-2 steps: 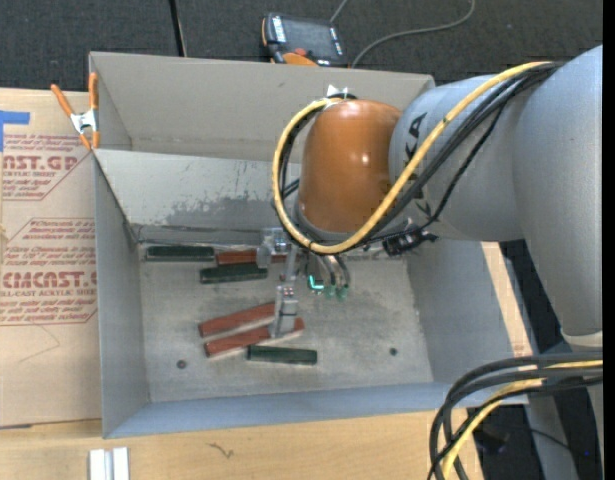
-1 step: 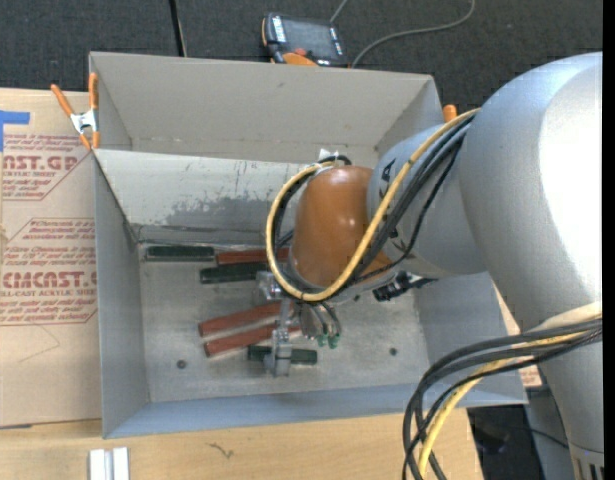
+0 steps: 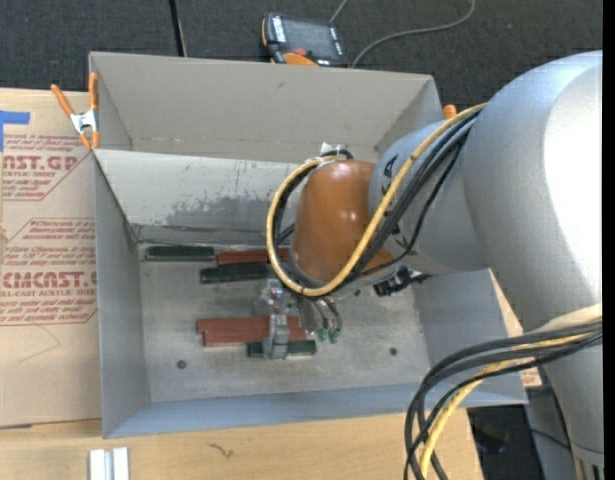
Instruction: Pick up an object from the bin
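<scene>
Gripper (image 3: pixel 283 334) is seen low in bin (image 3: pixel 122 268), at the 3 o'clock end of red bar (image 3: pixel 225 330) and green bar (image 3: pixel 259 349), near the floor's middle. Its opening cannot be told. Nothing is seen lifted; grasp and lift are judged left.

Bin (image 3: pixel 122 308) floor: two groups of flat bars, well apart. Far group, along foot of back wall: long bar (image 3: pixel 179 253) leftmost; second bar (image 3: pixel 242 258) just right of it, end to end (touching or not, cannot tell); third bar (image 3: pixel 227 276) just before both. Near group, mid-floor: wide block (image 3: pixel 230 330) at left; short piece (image 3: pixel 265 349) at its right near corner. Gripper (image 3: pixel 282 336) down over right end of near group; arm above bin's right half.
</scene>
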You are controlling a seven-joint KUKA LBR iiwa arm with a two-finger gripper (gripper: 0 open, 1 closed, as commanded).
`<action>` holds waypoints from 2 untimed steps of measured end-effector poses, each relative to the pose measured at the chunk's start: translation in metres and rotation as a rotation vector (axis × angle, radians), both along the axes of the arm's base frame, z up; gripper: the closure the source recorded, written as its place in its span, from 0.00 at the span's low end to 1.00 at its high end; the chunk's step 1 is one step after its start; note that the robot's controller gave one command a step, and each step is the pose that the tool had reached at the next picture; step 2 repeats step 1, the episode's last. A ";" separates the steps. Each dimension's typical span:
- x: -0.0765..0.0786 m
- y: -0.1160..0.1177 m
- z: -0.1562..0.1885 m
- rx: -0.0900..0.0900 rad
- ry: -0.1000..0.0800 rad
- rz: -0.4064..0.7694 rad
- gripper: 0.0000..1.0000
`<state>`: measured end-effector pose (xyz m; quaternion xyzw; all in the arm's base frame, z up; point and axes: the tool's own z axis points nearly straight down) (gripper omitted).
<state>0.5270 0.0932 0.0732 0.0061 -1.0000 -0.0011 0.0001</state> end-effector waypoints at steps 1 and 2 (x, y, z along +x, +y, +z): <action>0.018 -0.012 0.128 -0.002 -0.010 0.064 1.00; 0.018 -0.012 0.128 -0.002 -0.010 0.064 1.00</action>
